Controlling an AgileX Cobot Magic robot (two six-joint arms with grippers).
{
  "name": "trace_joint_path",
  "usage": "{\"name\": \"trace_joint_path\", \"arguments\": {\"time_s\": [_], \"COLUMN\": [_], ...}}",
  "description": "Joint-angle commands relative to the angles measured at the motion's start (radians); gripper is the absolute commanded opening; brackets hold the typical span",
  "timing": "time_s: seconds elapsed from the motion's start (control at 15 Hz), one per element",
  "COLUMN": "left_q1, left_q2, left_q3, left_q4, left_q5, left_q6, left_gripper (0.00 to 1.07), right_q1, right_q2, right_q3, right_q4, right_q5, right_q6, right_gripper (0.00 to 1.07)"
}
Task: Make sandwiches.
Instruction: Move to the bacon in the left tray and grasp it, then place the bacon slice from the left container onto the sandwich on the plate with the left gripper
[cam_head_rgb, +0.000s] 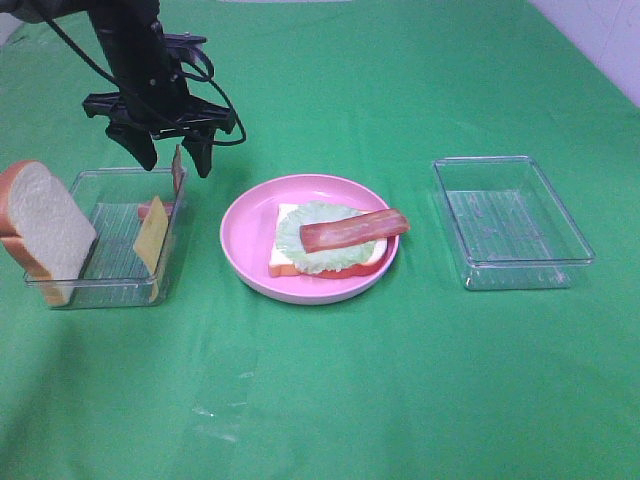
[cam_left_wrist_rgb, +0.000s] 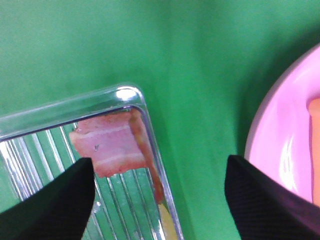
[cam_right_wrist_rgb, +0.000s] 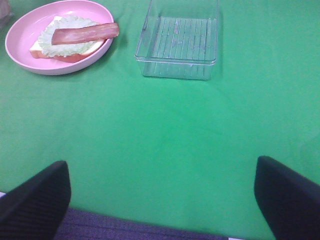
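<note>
At the far left of my high view, a slice of bread (cam_head_rgb: 45, 225) stands tilted against the left end of the left tray (cam_head_rgb: 105, 293), which sits on the green counter (cam_head_rgb: 320, 400). Inside that tray a yellow cheese (cam_head_rgb: 151, 240) slice stands on edge by the right wall. A reddish strip (cam_head_rgb: 178, 170) leans upright in the far right corner.

My left claw (cam_head_rgb: 172, 160) hangs above that corner, spread wide. Its wrist camera shows the strip propped against the clear wall, with the black fingers (cam_left_wrist_rgb: 55, 205) well apart and touching nothing.

In the middle is the pink plate (cam_head_rgb: 240, 255) with the sandwich (cam_head_rgb: 330, 240) on it, open-topped. I can see a white base slice (cam_head_rgb: 283, 262), pale lettuce (cam_head_rgb: 300, 235) over it, and one piece of bacon (cam_head_rgb: 355, 230) lying slantwise across the top, its right end reaching toward the plate's rim.

To the right, well apart from the plate, sits the right tray (cam_head_rgb: 520, 283), and I see nothing in it.

My right claw (cam_right_wrist_rgb: 162, 200) is outside the high view. Its own camera shows the two fingers (cam_right_wrist_rgb: 35, 200) spread wide over the counter, gripping nothing, with the plate and right tray both beyond them.
</note>
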Motion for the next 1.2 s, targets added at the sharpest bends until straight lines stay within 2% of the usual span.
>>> {"name": "trace_joint_path", "arguments": {"time_s": [0.07, 0.47, 0.6, 0.8, 1.0, 1.2], "left_q1": [-0.001, -0.001, -0.001, -0.001, -0.001, -0.002], "left_q2": [0.008, 0.008, 0.008, 0.008, 0.008, -0.008], "left_q3": [-0.007, -0.007, -0.007, -0.007, -0.017, -0.11], "left_q4": [0.002, 0.007, 0.014, 0.029, 0.029, 0.014], "left_q5": [0.036, 0.018, 0.01, 0.005, 0.012, 0.1], "left_q6": [-0.007, -0.002, -0.002, 0.006, 0.016, 0.016], "left_gripper": [0.62, 0.6, 0.43, 0.0, 0.0, 0.0], "right_q1": [-0.007, -0.007, -0.007, -0.007, -0.007, -0.007], "right_q2": [-0.031, -0.031, -0.031, -0.031, -0.031, -0.031], "right_q3": [0.003, 0.003, 0.003, 0.003, 0.003, 0.003], "right_q4": [0.002, 0.002, 0.002, 0.002, 0.002, 0.002], "right_q5": [-0.003, -0.003, -0.003, -0.003, -0.003, -0.003], "right_q6": [0.011, 0.011, 0.011, 0.011, 0.011, 0.011], "right_gripper": [0.96, 0.96, 0.96, 0.96, 0.96, 0.96]}}
